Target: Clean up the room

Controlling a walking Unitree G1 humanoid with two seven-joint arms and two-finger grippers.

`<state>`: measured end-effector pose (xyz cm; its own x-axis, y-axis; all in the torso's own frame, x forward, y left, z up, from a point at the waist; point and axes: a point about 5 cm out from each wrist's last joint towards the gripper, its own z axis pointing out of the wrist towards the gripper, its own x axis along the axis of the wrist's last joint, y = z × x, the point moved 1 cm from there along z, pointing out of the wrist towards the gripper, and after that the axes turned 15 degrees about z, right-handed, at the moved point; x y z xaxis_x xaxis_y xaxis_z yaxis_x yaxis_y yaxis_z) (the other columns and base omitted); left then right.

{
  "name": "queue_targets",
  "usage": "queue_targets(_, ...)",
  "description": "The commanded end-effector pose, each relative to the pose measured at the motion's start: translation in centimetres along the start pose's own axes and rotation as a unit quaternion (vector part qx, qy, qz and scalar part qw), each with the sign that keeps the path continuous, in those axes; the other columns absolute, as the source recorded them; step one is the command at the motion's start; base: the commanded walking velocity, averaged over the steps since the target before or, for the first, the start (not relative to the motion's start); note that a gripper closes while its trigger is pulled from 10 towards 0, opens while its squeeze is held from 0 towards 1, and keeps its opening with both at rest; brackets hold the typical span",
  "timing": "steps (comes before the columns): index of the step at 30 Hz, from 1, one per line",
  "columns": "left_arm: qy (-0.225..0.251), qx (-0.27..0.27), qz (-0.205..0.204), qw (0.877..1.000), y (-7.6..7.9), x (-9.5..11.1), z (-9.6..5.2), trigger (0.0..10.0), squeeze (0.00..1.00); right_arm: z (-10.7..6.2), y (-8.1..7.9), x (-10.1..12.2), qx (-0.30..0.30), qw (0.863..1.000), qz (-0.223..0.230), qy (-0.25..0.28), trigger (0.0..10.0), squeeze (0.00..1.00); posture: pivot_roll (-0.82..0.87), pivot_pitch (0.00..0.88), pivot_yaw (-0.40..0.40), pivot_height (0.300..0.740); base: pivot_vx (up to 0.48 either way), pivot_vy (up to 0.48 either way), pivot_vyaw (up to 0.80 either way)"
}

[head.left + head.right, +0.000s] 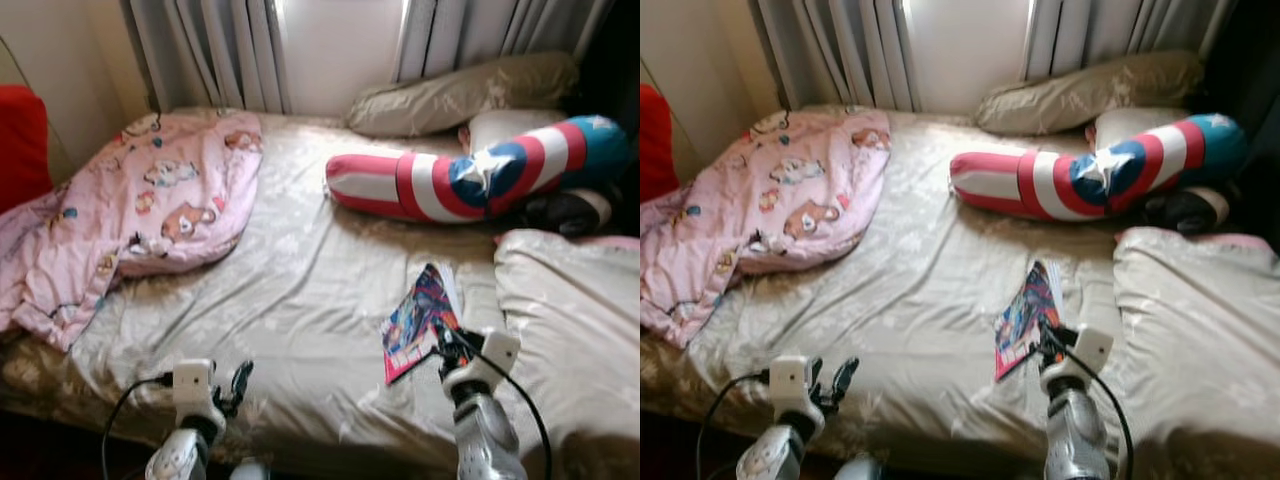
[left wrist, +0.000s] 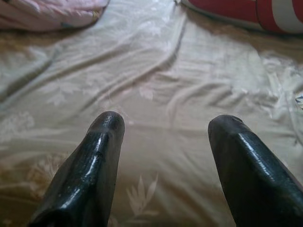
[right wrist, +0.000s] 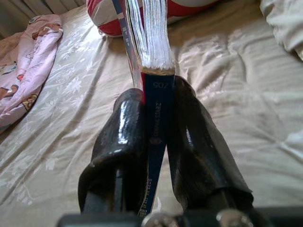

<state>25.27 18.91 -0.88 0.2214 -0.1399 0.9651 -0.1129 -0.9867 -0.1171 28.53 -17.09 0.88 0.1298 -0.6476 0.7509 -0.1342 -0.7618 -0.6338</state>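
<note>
At the bed's near edge I have the left gripper (image 1: 238,385) hovering above the creased beige floral sheet (image 1: 300,270), its glossy black fingers (image 2: 90,170) apart. The right gripper (image 3: 158,137) is clamped on the spine of a thin comic book (image 1: 420,320), whose long axis runs away toward the window. Beyond lie a pink cartoon-print quilt (image 1: 150,200) and a striped, star-marked bolster (image 1: 470,175).
</note>
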Motion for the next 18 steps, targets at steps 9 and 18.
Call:
queue_targets(9,0.005,0.0,0.004,1.0,-0.25,0.64,0.39,10.0,0.0,0.66,-0.96,0.93,0.029,0.999,0.015,0.017,10.0,0.0,0.07,0.014,0.006,0.637,0.0,0.0,0.0)
queue_targets(18,0.005,-0.003,0.004,1.0,-0.23,0.75,0.45,10.0,0.0,0.59,-1.42,0.95,0.041,0.998,0.025,0.027,10.0,0.0,0.07,0.021,0.011,0.637,0.057,0.0,0.0)
